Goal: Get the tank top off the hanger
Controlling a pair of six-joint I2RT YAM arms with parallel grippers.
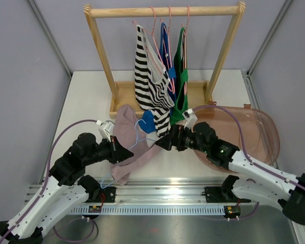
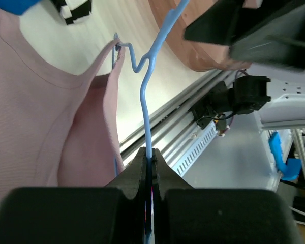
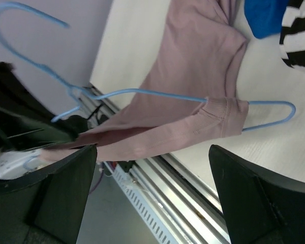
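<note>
Where the rack (image 1: 122, 11) stands, a striped top (image 1: 145, 76) (hanging) nears the hanger (image 2: 146, 117).

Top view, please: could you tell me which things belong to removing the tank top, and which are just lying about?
Job: pink tank top, blue hanger, left gripper shut on it, open right gripper.
Not involved: wooden rack, striped top, blue top, green top, pink tub.

White table (image 1: 86, 96) has the wooden rack (image 1: 122, 11) standing at 12 o'clock, a see-through pinkish tub (image 1: 259, 127) over at 3, and a metal rail (image 1: 168, 195) at 6.
</note>
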